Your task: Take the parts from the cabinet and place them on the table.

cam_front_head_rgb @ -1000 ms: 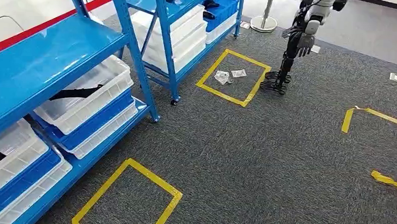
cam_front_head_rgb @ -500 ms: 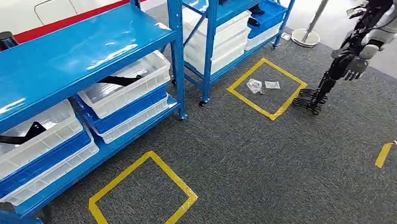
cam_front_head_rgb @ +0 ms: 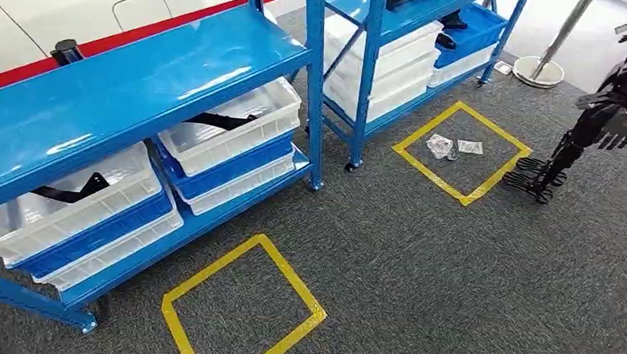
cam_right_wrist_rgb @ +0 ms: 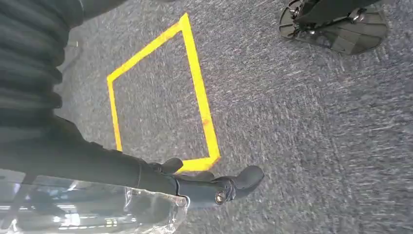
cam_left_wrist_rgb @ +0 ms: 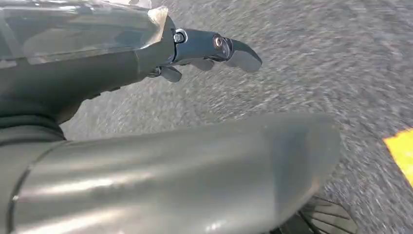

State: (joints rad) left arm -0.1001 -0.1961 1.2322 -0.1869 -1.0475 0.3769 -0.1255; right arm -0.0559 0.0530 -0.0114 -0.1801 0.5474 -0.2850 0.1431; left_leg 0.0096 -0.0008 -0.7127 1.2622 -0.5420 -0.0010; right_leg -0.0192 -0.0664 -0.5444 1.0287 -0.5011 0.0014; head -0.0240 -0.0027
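Note:
Black parts lie in white bins on the blue cabinet [cam_front_head_rgb: 139, 74] in the head view: one long part [cam_front_head_rgb: 221, 120] in the bin beside the upright post, another [cam_front_head_rgb: 70, 190] in the bin further left. My left hand [cam_left_wrist_rgb: 204, 48] hangs over grey carpet with its fingers stretched out and nothing between them. My right hand [cam_right_wrist_rgb: 209, 185] hangs the same way above a yellow tape square [cam_right_wrist_rgb: 199, 107]. A clear crinkled film lies against the back of each hand.
A second blue rack [cam_front_head_rgb: 396, 37] with more bins stands behind. Two yellow tape squares mark the carpet, a near one [cam_front_head_rgb: 214, 270] and a far one [cam_front_head_rgb: 426, 125] holding small clear bags [cam_front_head_rgb: 439, 145]. Another robot [cam_front_head_rgb: 608, 118] stands far right, beside a post base [cam_front_head_rgb: 538, 71].
The camera has turned, so the whole scene has slid to the right and the cabinet takes up more of the picture. Nothing on the shelves has moved.

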